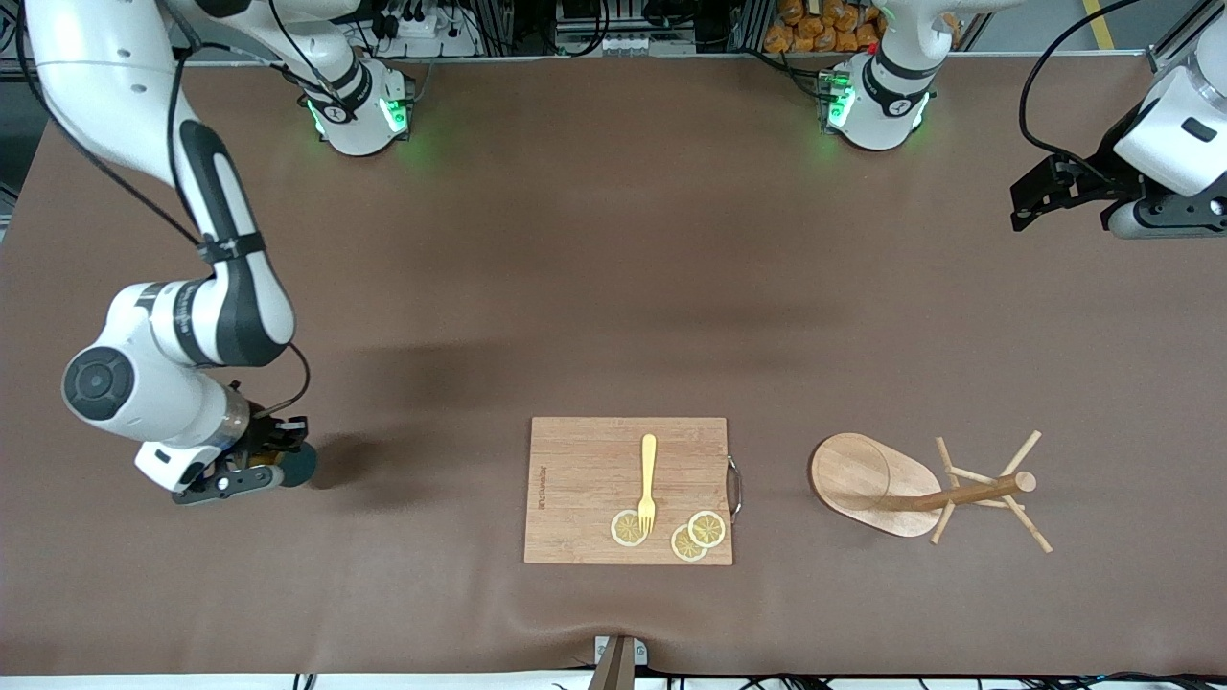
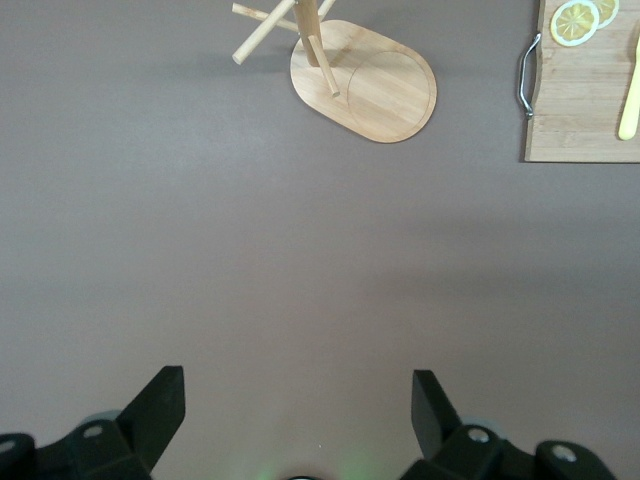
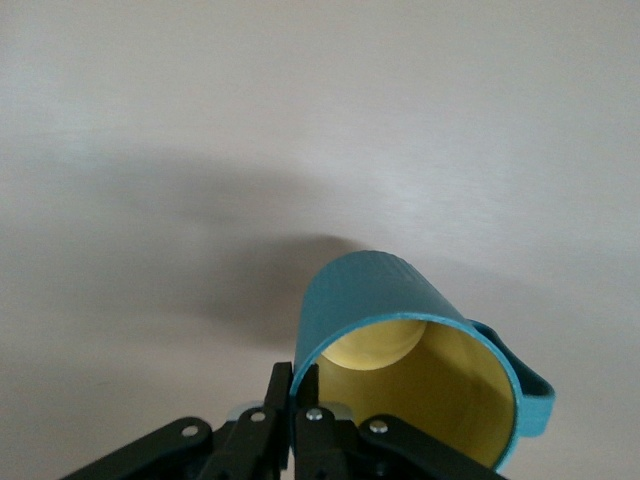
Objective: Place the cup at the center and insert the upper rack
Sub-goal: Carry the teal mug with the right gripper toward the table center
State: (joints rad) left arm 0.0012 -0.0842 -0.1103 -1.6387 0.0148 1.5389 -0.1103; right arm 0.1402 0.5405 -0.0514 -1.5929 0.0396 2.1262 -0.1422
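Gripping the cup (image 3: 420,340) by its rim with the right gripper (image 1: 251,471), fingers (image 3: 300,400) pinched tight on the teal wall, one inside against the yellow lining and one outside. Holding it low over the brown counter (image 1: 575,268) at the right arm's end, handle sticking out to one side of the fingers; whether the cup is touching the counter, impossible to tell. Hanging idle with the left gripper (image 2: 297,420) high over the counter at the left arm's end, fingers (image 2: 160,410) spread wide and gripping nothing. Standing upright near the left arm's end: the upper rack (image 1: 925,491), oval base flat on the counter, pole and pegs pointing up. Sitting beside it toward the middle: the cutting board (image 1: 585,489), carrying a yellow fork (image 1: 648,484) and three lemon slices (image 1: 698,537).
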